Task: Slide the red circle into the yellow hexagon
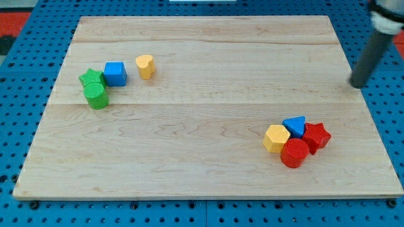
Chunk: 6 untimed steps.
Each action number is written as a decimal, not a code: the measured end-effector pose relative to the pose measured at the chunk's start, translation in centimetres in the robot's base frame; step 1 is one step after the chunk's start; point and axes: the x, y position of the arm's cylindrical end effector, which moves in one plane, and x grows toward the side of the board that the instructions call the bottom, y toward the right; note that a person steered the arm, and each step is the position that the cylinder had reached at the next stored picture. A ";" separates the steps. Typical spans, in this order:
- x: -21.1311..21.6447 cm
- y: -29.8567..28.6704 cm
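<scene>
Clawless as this rig is, with nothing to open, close or grip, all I steer is my tip (pixel 359 85), the lower end of a dark rod, moving just off the right edge of the pale wooden board (pixel 202 145), up and to the right of the red circle, well apart from every block. Now the red round block, the red circle (pixel 294 153): it sits touching the yellow hexagon block (pixel 276 138), just down-right of it, so the goal looks as good as met. Above-right of the red circle huddle a blue triangle block (pixel 295 126) and a red star block (pixel 316 136), both pressed close. Far to the upper left of the red circle, a green star block (pixel 91 78), a green round block (pixel 96 96), a blue square block (pixel 115 73) and a yellow heart block (pixel 145 65) wait, uninvolved. My guess: the tip keeps clear so it disturbs nothing; any final nudge would come from the lower right.
</scene>
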 end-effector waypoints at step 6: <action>12.7 -16.4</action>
